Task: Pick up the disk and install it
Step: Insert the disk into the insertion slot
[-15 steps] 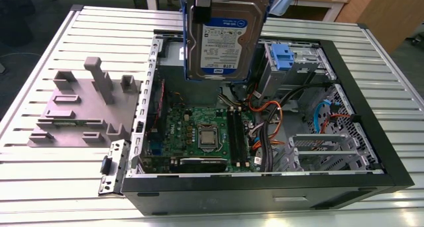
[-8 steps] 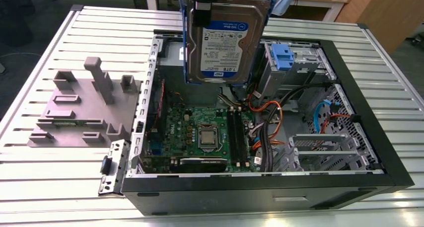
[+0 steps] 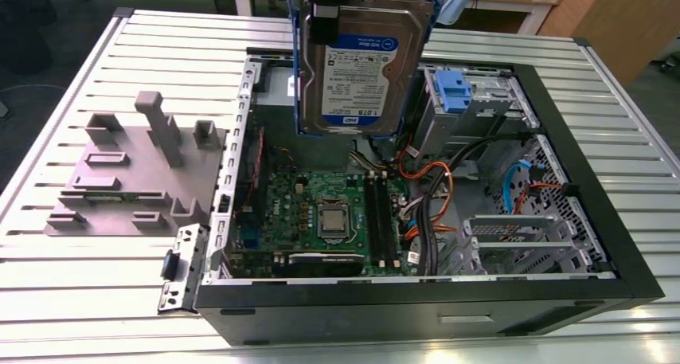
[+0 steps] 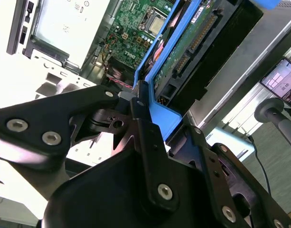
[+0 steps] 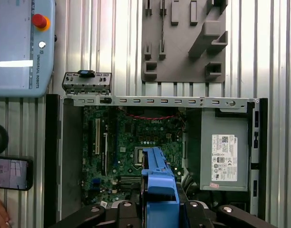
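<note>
Lab, slatted metal table (image 3: 75, 292), teach pendant (image 5: 17, 47)

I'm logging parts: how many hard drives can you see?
1: the disk, clamped in the jaws, upright above the open case. The drive cage may hide others.

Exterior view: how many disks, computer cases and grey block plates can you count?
disk: 1
open computer case: 1
grey plate with blocks: 1
Total: 3
</note>
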